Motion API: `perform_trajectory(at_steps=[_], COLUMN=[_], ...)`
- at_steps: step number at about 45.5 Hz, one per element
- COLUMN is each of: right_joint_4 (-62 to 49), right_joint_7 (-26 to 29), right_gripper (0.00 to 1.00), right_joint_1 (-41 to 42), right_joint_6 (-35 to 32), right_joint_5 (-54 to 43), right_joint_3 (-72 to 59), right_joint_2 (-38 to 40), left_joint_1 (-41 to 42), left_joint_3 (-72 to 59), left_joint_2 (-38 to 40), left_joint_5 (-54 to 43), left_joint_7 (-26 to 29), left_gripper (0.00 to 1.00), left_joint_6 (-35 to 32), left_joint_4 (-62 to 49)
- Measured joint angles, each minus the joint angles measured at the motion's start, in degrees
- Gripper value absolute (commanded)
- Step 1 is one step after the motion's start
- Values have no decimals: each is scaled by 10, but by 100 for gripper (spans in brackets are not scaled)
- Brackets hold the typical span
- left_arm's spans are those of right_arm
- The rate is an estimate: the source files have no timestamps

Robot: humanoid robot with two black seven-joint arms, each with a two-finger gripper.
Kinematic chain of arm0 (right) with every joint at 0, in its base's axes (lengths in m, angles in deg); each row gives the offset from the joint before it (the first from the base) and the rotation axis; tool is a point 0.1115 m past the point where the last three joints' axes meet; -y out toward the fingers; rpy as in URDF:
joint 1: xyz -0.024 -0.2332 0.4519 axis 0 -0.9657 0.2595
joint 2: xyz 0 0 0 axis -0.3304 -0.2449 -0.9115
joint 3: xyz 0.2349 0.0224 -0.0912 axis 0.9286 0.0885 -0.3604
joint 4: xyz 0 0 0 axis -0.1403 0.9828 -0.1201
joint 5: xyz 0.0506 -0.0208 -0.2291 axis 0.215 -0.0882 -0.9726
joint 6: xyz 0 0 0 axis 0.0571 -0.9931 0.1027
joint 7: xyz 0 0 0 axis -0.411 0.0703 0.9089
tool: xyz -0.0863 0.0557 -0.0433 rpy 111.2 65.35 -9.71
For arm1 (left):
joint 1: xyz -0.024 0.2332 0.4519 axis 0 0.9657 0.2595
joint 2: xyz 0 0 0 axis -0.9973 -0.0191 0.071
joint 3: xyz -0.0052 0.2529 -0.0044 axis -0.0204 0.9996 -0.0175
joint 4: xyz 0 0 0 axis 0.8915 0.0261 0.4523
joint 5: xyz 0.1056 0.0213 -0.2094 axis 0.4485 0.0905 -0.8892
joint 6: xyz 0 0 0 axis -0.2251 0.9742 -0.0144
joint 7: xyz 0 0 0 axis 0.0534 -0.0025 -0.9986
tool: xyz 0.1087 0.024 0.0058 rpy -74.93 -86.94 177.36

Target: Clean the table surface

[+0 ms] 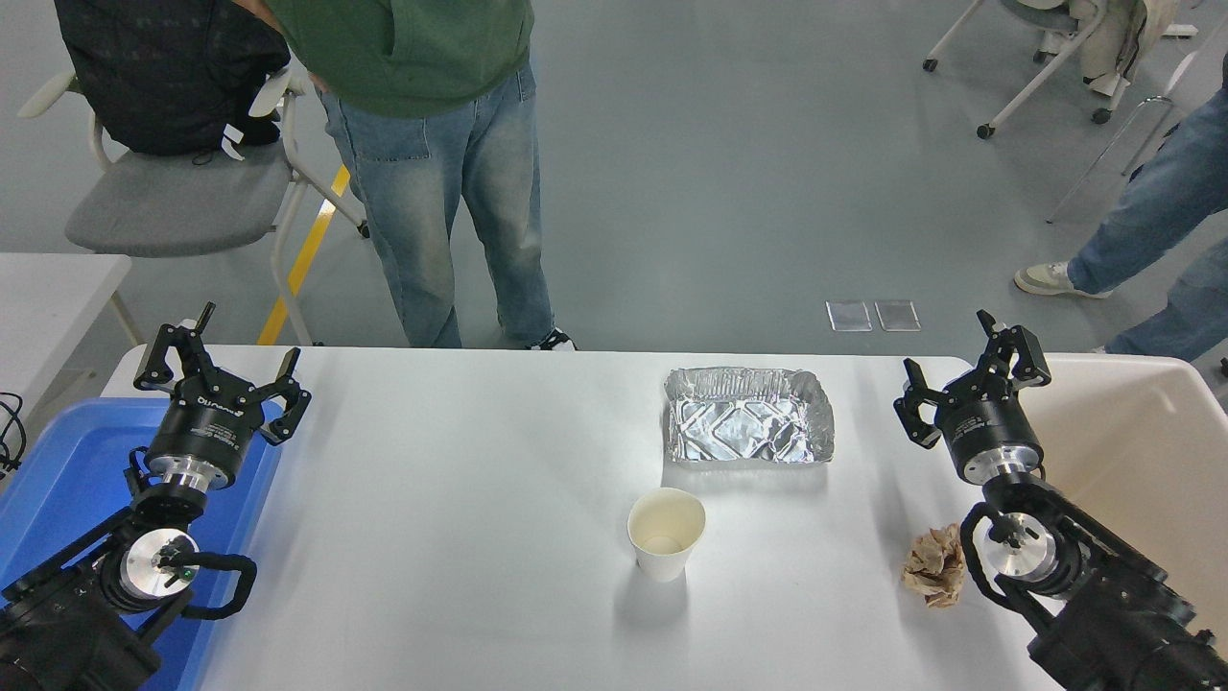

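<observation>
The table surface (460, 499) is a wide white top spanning the picture. On it stand an empty foil tray (748, 416) at centre right, a white paper cup (666, 532) upright in front of it, and a crumpled brown paper ball (935, 566) at the right. My right gripper (959, 369) is open near the far right corner, holding nothing, with the paper ball beside its arm. My left gripper (221, 360) is open at the left, over the blue bin's far end, also holding nothing.
A blue bin (67, 461) lies at the table's left edge and a cream tub (1132, 451) at its right. A person in jeans (451, 192) stands at the far edge. A chair (173, 202) and a small white table (48, 288) are far left.
</observation>
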Motion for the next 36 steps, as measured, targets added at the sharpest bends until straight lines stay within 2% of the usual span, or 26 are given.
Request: perform_trajectory(at_steps=[36], right_joint_4=[1], right_joint_7=[0], right_gripper=[100], right_joint_1=[-5], right_joint_6=[-3], right_joint_5=[0], right_joint_3=[4], right_joint_2=[4], left_joint_1=[0], left_joint_3=[0], left_joint_2=[0], left_joint_5=[0], left_joint_7=[0], left_gripper=[99], left_joint_6=[0], left_joint_4=[0])
